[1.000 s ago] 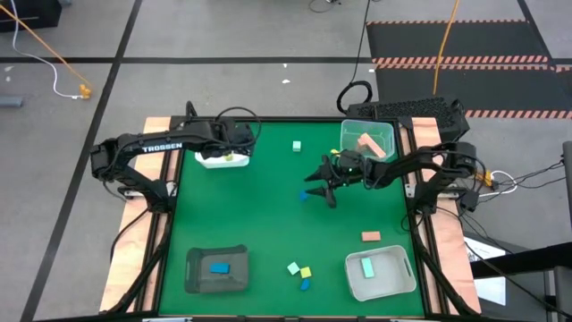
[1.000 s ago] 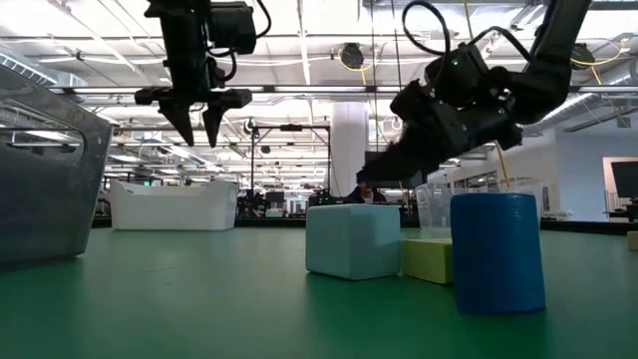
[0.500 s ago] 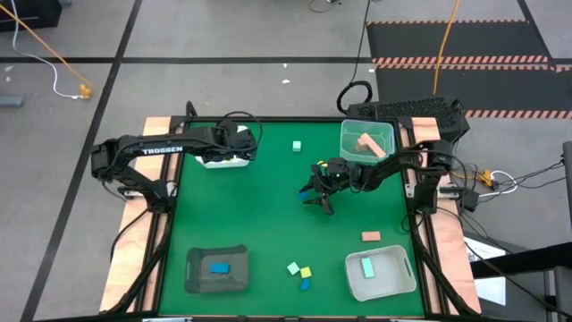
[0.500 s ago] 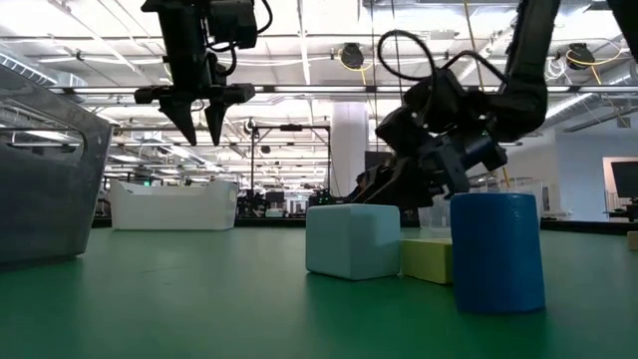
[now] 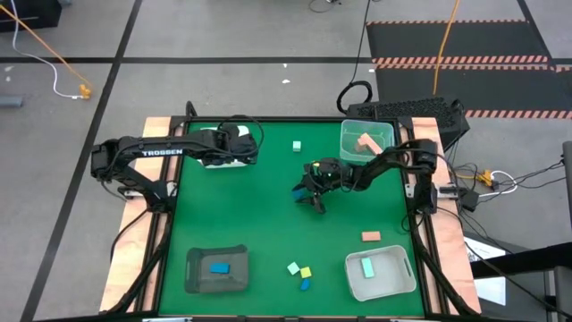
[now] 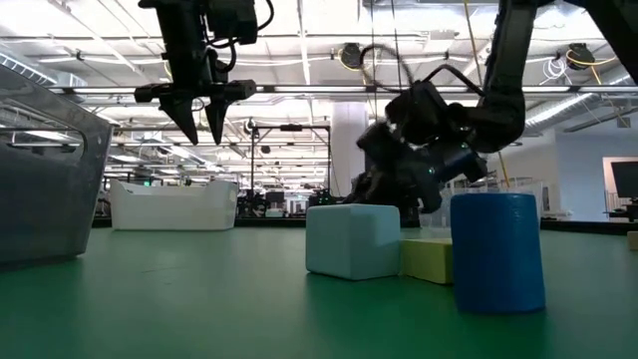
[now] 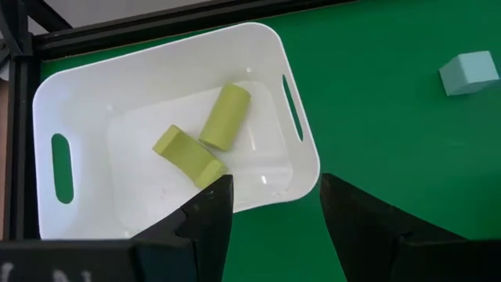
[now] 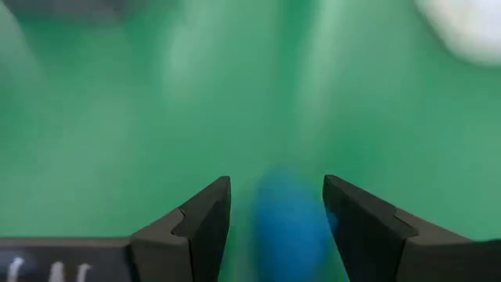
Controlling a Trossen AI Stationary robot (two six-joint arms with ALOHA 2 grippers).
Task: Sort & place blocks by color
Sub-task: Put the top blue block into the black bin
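Near the green table's middle, my right gripper hangs low, fingers apart around a blurred blue block, not clamped. My left gripper hovers, fingers apart and empty, over the white tray holding two lime blocks. Bright workshop behind.

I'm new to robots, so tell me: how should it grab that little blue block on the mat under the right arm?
From above, fingers on two opposite sides: the blue block lies alone on the mat, its sides clear. The right gripper is open, a finger on either side of it.
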